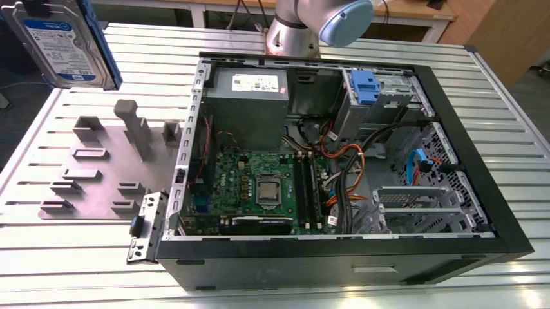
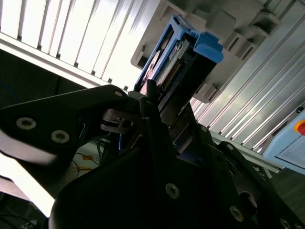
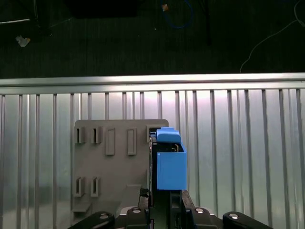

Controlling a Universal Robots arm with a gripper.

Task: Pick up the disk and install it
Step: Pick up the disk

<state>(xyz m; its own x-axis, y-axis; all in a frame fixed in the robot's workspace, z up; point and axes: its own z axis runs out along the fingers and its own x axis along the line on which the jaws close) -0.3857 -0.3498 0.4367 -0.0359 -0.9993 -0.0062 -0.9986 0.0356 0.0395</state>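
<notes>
So the pick-up half is looking done here. The disk (image 1: pixel 64 42) is hanging in the air at the exterior view's upper left, label side facing the camera and standing more or less on edge, clear of the slatted metal surface (image 1: pixel 86 257). It's well apart from the open computer case (image 1: pixel 481 212).

In the first wrist view the gripper (image 3: pixel 164 205) is pinching the disk's near end. The jaws are closed in snug on either side of it, and the blue carrier (image 3: pixel 170 167) is sticking out in front of them. The second wrist view is showing the same grip from an angle, with the disk (image 2: pixel 190 52) poking out past the dark gripper body. The grey fixture plate (image 3: pixel 114 157) with its little slots is sitting down behind the disk, and nothing is touching it.

My read: we're in the carry part, between pick and install, and the install itself is not yet started. The drive cage with the blue latch (image 1: pixel 365 84) is over at the far corner of the case, next to the grey power supply box (image 1: pixel 249 96). I'm guessing the install is calling for a move right across the case and a careful turn to line the carrier up with that cage. The orange and black cables (image 1: pixel 344 161) are bunching up nearby, so a snag there is looking like the main risk. I can't tell from here which slot in the cage is free
</notes>
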